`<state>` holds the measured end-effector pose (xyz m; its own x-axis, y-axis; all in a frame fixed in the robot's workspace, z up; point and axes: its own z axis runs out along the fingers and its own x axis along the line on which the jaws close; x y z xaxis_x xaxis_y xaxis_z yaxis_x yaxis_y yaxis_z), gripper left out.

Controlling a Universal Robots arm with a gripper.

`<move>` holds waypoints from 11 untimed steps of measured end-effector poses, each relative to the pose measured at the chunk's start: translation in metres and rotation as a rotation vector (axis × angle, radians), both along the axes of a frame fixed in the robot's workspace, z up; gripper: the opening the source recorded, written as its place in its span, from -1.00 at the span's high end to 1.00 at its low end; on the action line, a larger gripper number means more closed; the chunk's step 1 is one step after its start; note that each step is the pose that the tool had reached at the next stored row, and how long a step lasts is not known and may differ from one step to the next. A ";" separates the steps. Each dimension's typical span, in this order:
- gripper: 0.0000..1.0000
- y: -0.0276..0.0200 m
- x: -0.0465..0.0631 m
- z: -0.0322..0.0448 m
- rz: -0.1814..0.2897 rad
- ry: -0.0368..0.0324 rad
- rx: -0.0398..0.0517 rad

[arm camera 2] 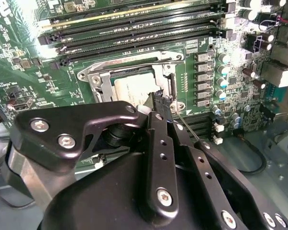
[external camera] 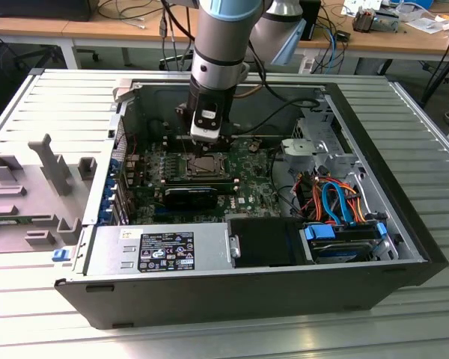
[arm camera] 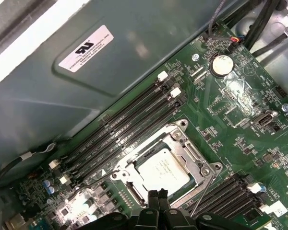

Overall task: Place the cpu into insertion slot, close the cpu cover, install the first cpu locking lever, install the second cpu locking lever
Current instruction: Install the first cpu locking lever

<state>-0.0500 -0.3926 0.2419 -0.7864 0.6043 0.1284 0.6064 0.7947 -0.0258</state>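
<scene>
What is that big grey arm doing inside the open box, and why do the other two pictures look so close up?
The arm is a robot. The box is a computer case lying open on a table. One camera stands off to the side and shows the whole scene. Two more cameras ride near the arm's wrist, so they see up close. Inside is a green board covered with tiny parts. On it sits a square slot with a silvery cover closed around a grey chip, the cpu. The cpu is already in place. The black tool at the arm's end hangs right at the slot's edge with its tips together. It holds nothing I can see. A thin wire lever sticks out beside the slot.
</scene>
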 end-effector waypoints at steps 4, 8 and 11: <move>0.79 0.0000 0.000 0.0000 0.021 0.0000 0.0001; 0.79 0.0000 0.000 0.0000 0.035 0.0000 0.0001; 0.79 0.0000 0.000 0.0000 0.042 0.0001 0.0000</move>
<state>-0.0500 -0.3926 0.2419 -0.8110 0.5708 0.1285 0.5726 0.8194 -0.0258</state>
